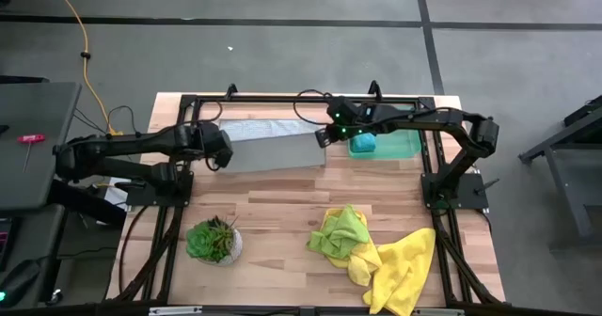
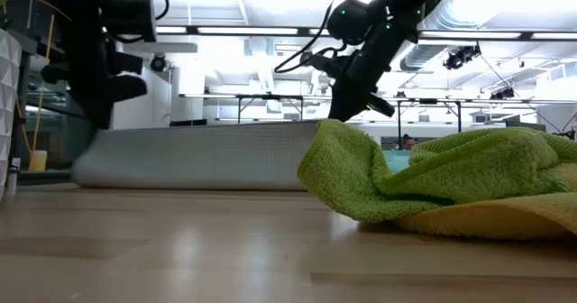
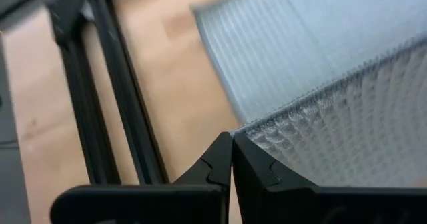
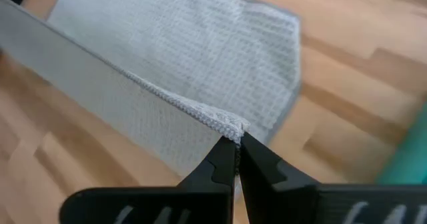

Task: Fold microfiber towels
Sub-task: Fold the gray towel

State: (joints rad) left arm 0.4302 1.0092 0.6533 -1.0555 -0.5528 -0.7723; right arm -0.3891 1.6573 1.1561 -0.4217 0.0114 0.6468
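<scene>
The grey towel lay at the far middle of the counter, its long axis running left to right between the arms. The left end effector was closed on the towel's left corner, the right end effector closed on its right corner, the held edge raised. Each arm was nearest its own end, so a fold would likely carry that edge across the short axis. Green towel and yellow towel lay heaped near the front right; a teal towel sat on the tray.

Closed left gripper pinching grey towel edge
</scene>
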